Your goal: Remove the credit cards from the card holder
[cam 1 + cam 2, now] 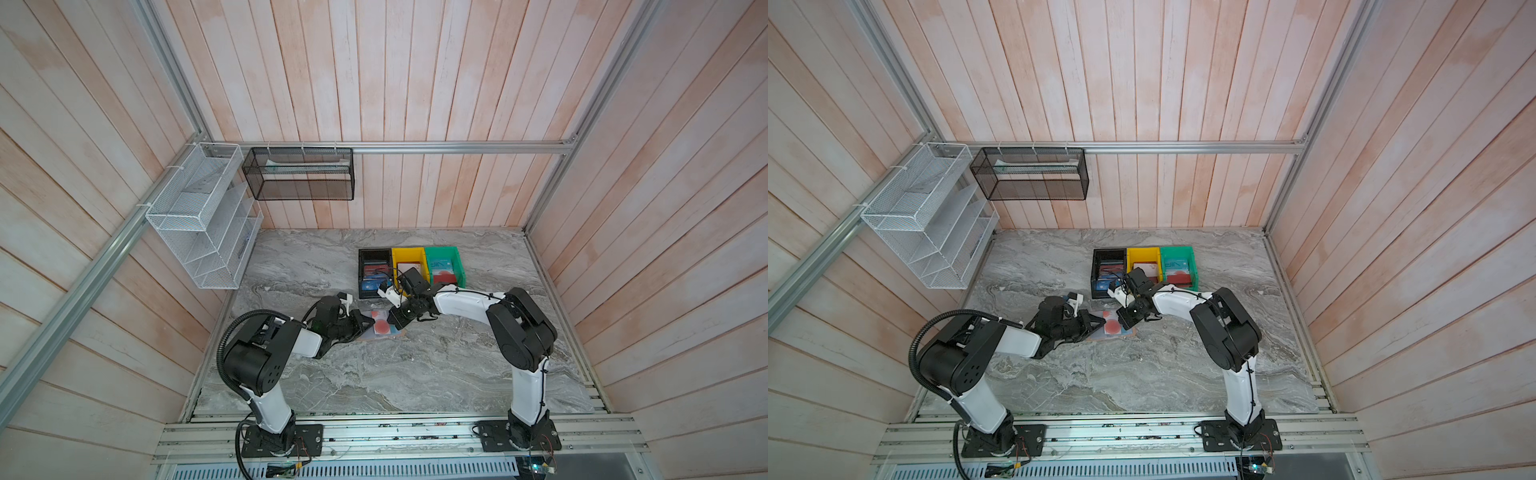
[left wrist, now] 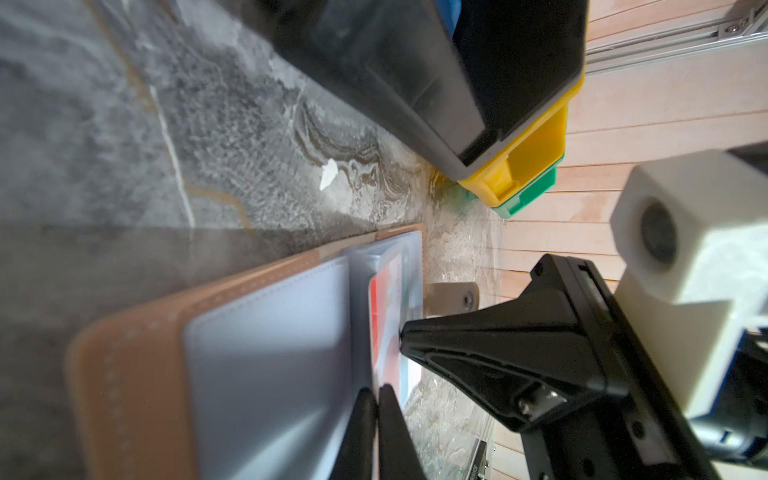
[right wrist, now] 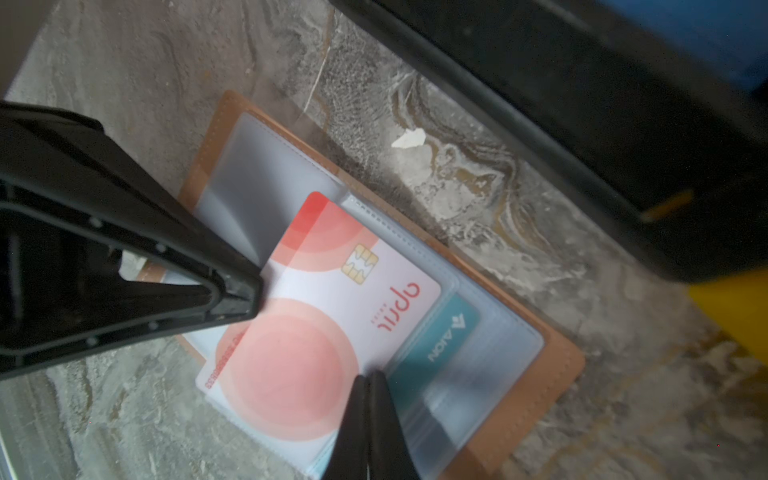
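Observation:
The tan card holder (image 3: 557, 365) lies open on the marble table between my two arms, seen in both top views (image 1: 400, 336) (image 1: 1132, 332). A pale credit card with red circles (image 3: 324, 316) (image 2: 384, 299) sticks partly out of its clear sleeve. A teal card (image 3: 440, 336) sits inside a sleeve beside it. My left gripper (image 2: 376, 392) (image 3: 255, 291) (image 1: 372, 321) is shut on that pale card's edge. My right gripper (image 3: 368, 376) (image 2: 402, 332) (image 1: 1123, 322) is shut, its tips pressing down on the sleeve page at the card's other side.
A black bin (image 1: 360, 274), a yellow bin (image 1: 409, 252) and a green bin (image 1: 457, 266) stand in a row just behind the holder, with cards in them. A white wire rack (image 1: 199, 216) and a black mesh basket (image 1: 299, 174) hang on the walls.

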Controlling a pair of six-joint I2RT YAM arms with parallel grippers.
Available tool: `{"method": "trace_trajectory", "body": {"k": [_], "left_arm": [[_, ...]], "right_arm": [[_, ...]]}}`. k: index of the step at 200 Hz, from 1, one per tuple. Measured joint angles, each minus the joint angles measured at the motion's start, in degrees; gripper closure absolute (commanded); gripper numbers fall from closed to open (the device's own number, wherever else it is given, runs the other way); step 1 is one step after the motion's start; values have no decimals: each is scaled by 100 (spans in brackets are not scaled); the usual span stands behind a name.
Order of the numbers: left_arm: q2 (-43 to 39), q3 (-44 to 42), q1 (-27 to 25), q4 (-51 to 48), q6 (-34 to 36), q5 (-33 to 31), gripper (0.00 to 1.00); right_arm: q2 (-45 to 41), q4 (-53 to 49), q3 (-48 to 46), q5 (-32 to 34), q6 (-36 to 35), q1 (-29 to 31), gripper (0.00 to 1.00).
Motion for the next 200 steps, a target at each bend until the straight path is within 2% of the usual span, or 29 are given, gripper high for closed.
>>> {"method": "trace_trajectory", "body": {"k": [85, 139, 166, 200], "left_arm": [[0, -151, 0, 138, 2, -4, 100], [-52, -470, 74, 286, 46, -13, 100], [-365, -750, 264, 243, 96, 7, 100], [-1029, -855, 428, -334, 282, -4, 100]], "right_arm": [[0, 63, -52, -122, 0, -52, 97], [-22, 103, -114, -216, 2, -90, 97], [-44, 105, -144, -243, 2, -105, 96], [-129, 35, -216, -343, 9, -122, 91]]}}
